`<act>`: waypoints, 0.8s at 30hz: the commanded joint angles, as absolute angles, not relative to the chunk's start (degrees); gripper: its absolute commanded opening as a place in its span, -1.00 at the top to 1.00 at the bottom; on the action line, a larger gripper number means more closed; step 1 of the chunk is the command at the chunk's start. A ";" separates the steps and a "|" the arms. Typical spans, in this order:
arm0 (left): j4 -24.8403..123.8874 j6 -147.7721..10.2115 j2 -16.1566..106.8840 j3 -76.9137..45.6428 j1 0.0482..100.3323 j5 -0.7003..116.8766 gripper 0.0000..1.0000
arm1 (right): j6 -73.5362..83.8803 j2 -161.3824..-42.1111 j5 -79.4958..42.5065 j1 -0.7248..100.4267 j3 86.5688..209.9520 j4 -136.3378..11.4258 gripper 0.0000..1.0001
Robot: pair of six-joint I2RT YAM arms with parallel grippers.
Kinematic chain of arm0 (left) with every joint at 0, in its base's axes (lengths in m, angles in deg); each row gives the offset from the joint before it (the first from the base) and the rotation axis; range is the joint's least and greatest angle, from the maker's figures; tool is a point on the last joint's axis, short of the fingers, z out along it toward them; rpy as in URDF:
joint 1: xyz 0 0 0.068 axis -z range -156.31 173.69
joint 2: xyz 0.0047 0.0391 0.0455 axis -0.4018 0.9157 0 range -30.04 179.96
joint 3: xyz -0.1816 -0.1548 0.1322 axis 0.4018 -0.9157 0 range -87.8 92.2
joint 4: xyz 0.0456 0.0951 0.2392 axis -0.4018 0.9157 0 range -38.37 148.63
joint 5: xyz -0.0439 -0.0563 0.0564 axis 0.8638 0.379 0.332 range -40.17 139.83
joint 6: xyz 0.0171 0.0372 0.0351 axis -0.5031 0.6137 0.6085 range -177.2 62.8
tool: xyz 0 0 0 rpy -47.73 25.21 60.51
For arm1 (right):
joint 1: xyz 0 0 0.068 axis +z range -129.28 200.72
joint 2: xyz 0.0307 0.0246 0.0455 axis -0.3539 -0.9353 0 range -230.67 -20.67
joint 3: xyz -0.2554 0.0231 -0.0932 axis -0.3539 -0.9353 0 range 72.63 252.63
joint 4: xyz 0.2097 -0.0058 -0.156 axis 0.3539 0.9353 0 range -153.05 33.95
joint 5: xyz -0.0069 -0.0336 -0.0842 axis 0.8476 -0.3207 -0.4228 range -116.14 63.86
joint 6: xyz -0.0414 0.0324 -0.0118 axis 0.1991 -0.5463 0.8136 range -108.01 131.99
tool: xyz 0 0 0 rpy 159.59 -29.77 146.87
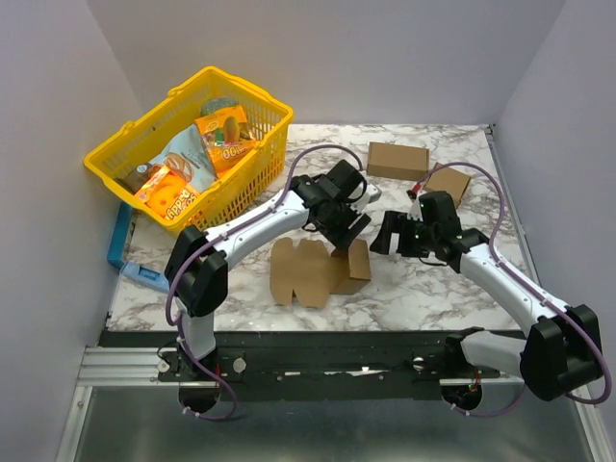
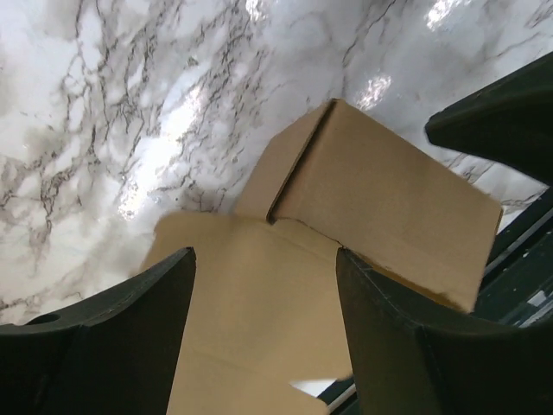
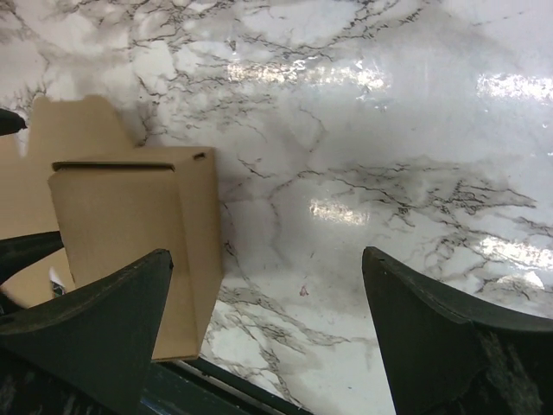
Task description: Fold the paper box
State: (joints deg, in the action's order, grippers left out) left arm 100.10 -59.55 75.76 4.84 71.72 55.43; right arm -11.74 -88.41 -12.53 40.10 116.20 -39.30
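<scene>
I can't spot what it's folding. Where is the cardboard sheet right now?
Overhead view: the cardboard sheet lies near the table's front edge, just beneath the left gripper, with the yellow basket behind it on the left.

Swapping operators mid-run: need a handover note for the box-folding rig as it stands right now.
Left tool: open, poised over the paper box, gripping nothing.
Right tool: open and empty, hovering just right of the box.
Box: centre-front of the table, mostly lying flat, with its right-end panel standing up.
Done: that one panel raised.
Left: the other sides and tabs, then closing it.
</scene>
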 commanded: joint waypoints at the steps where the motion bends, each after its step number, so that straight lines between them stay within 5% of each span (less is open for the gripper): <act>1: 104.97 -58.69 77.63 8.43 71.15 59.49 -0.51 | -10.16 -87.38 -11.10 39.53 115.43 -42.31 -0.94; 12: 101.29 -64.30 61.38 -3.77 63.61 63.71 -0.97 | -10.67 -80.61 -18.21 46.80 121.57 -31.95 -0.92; 24: 77.57 -80.57 51.78 -18.45 59.37 79.71 -0.89 | -22.38 -80.52 -22.09 51.05 117.19 -36.50 -0.82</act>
State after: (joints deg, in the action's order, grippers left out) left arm 89.10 -72.21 48.70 -12.58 56.49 70.95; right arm -17.64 -81.92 -17.86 51.16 119.67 -36.16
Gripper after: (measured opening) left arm 0.961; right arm 0.904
